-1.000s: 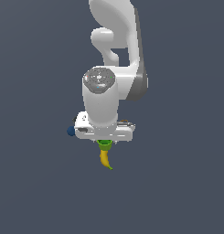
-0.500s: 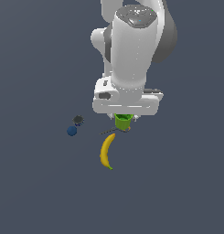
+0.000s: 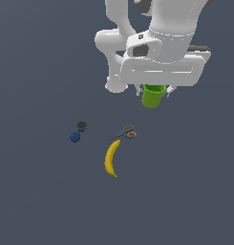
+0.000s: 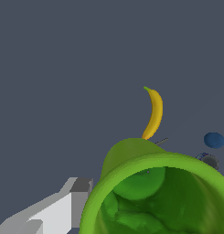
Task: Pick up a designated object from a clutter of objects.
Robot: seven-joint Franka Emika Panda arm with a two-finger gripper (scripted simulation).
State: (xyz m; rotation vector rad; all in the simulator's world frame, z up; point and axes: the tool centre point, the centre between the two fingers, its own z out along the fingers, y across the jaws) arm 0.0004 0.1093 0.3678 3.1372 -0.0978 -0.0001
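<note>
The green cup (image 3: pixel 153 95) hangs in the air under the arm's white hand, well above the floor, with my gripper (image 3: pixel 154 89) shut on its rim. In the wrist view the cup (image 4: pixel 154 192) fills the near corner, its open mouth toward the camera, and one grey-white finger (image 4: pixel 63 205) shows beside it. The rest of the clutter lies below on the grey floor: a yellow banana (image 3: pixel 111 157), orange-handled scissors (image 3: pixel 123 133), a small blue ball (image 3: pixel 75 137) and a dark knobbly object (image 3: pixel 81 126).
The banana (image 4: pixel 153 113), the blue ball (image 4: pixel 214 140) and the dark object (image 4: pixel 208 161) also show past the cup in the wrist view. The white arm links (image 3: pixel 119 43) rise above the hand. All around is flat dark grey floor.
The hand has risen with the green cup, moving up and toward the exterior view's right. The scissors, hidden before, now show on the floor beside the banana.
</note>
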